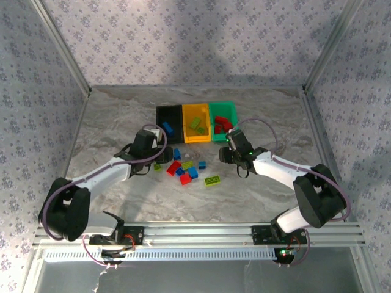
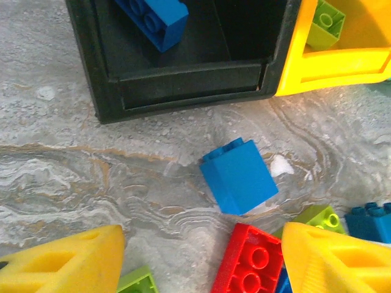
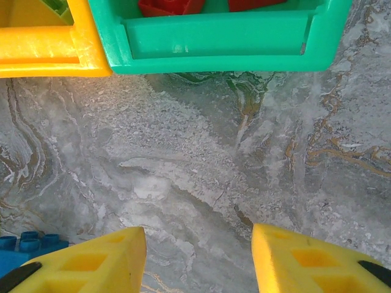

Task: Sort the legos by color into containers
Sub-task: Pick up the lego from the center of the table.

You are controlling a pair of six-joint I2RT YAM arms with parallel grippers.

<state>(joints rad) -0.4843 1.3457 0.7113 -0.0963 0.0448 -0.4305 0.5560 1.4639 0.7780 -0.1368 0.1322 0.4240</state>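
red bricks [image 3: 168, 6] partly beyond top edge

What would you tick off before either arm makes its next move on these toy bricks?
1. The left jaws stand open and empty: ok.
2. The small blue plastic brick lies on the marble table in line with the left jaws, nothing on it: ok.
3. The black rectangular plastic bin has room beside the blue brick already inside: ok.
4. The right jaws stand open over bare table: ok.
5. The green plastic bin holds red bricks: ok.
6. Every brick sorted: not ok, a loose pile lies on the table.
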